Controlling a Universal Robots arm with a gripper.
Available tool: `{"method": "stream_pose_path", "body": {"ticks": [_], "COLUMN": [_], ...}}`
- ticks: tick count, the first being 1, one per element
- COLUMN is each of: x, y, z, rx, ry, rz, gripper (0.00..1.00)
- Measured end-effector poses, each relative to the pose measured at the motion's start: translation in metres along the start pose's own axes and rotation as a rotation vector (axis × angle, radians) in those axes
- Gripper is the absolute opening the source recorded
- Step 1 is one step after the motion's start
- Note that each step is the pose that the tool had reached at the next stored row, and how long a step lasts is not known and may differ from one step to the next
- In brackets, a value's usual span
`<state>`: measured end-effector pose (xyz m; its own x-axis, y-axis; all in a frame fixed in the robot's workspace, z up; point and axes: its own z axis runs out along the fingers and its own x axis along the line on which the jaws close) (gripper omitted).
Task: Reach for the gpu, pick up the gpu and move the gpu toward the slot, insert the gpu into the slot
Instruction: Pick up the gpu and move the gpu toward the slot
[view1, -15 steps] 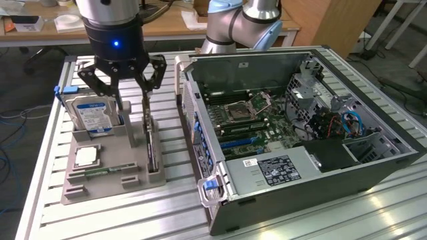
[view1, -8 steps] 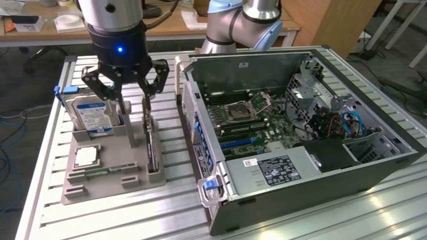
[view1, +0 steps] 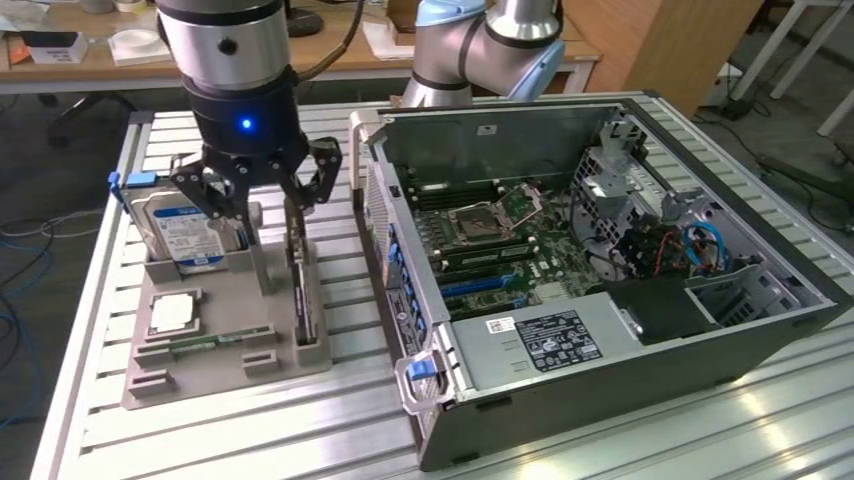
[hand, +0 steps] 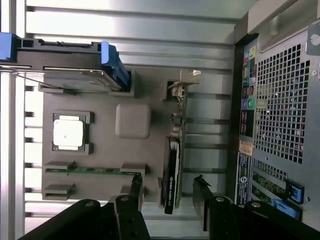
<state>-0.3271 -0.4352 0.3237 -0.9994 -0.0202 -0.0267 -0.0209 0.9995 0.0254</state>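
Gripper: the gripper (view1: 267, 220) (hand: 168, 192) hangs over the grey holder (view1: 200, 375) (hand: 105, 150) with its jaws spread wide, grasping nothing.
Fingers: in the wrist view the two dark fingers (hand: 200, 195) stand one on each side of the gpu's line, with a gap showing between each finger and the card.
Gpu, place: the gpu (view1: 304, 295) (hand: 175, 150) stands on its long edge in a groove along the holder's edge nearest the computer case (view1: 641, 330) (hand: 280, 110).
Gpu, look: a thin, dark, flat card, seen edge-on from the wrist. It has a silvery metal bracket (hand: 182, 82) at the end towards the holder's hard-drive end, and a black block with a pale logo on the other half.
Holder: it lies on the slatted metal table (view1: 334, 420) (hand: 125, 25), near the table's edge on the exterior view's left.
Other parts in holder: a blue-labelled hard drive (view1: 187, 230) (hand: 65, 75) stands upright at the holder's far end, a square processor (view1: 174, 313) (hand: 68, 132) lies in a pocket at mid-holder, and a green memory stick (view1: 200, 345) (hand: 85, 170) lies towards the near end.
Case: it lies open beside the holder, on the exterior view's right, with its motherboard (view1: 494, 230) exposed.
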Motion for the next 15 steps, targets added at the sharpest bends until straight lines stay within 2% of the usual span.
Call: {"method": "stream_pose_path", "body": {"ticks": [7, 10, 15], "x": [-0.002, -0.002, -0.002], "y": [-0.0023, -0.0041, -0.0059], "z": [0.0127, 0.0214, 0.0305], "rx": [0.0003, 0.0003, 0.0003], "ry": [-0.0075, -0.0080, -0.0081], "rz": [0.006, 0.008, 0.008], "gripper": [0.53, 0.53, 0.53]}}
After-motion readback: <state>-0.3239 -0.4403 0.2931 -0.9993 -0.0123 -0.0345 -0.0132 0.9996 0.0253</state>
